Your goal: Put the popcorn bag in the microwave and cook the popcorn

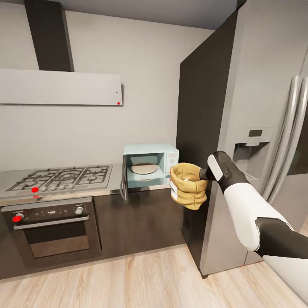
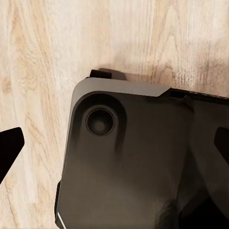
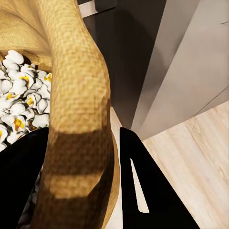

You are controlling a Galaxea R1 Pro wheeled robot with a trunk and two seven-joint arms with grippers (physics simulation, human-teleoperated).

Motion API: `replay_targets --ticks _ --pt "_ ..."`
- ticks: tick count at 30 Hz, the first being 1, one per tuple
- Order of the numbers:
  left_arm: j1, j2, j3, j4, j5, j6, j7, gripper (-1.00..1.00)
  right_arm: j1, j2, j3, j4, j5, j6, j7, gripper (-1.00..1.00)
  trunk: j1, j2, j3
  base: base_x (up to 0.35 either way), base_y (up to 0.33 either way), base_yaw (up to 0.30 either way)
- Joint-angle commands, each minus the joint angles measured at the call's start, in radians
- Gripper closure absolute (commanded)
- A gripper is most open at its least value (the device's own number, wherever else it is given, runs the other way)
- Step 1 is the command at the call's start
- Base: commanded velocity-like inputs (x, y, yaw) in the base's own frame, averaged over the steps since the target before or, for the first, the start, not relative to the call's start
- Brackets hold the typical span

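We see the right gripper [image 3: 81, 191] pinching the popcorn bag [image 1: 188, 186] by its rim; its white label [image 1: 173, 191] is unreadable.

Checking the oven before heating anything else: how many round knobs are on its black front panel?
2: one oven knob at the panel's left end, marked red, and one toward its right end, both above the oven door handle. None seems hidden.

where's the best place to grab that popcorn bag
By the thick rolled rim of the popcorn bag, coming from its open top side as the right gripper does, one finger inside, one outside. The rim is firm; the soft body below would crumple.
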Motion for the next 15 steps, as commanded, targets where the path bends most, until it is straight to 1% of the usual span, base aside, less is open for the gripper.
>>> replay_targets --ticks 1,5,13,15 --pt "0.000 0.000 0.003 0.000 0.005 -0.003 0.000 -1.00 -0.001 0.001 -0.004 -0.001 -0.010 0.001 -0.011 1.00 0.000 -0.001 -0.001 0.000 0.000 0.000" --pt "0.000 0.000 0.004 0.000 0.005 -0.003 0.000 -1.00 -0.001 0.001 -0.004 -0.001 -0.010 0.001 -0.011 1.00 0.000 -0.001 -0.001 -0.033 -0.017 0.000" --pt "0.000 -0.002 0.004 0.000 0.005 -0.003 0.000 -1.00 -0.001 0.002 -0.004 0.000 -0.010 0.001 -0.011 1.00 0.000 -0.001 -0.001 -0.241 -0.148 0.000" --pt "0.000 -0.002 0.004 0.000 0.005 -0.003 0.000 -1.00 -0.001 0.002 -0.004 0.001 -0.010 0.001 -0.011 1.00 0.000 -0.001 -0.001 -0.144 -0.106 0.000"
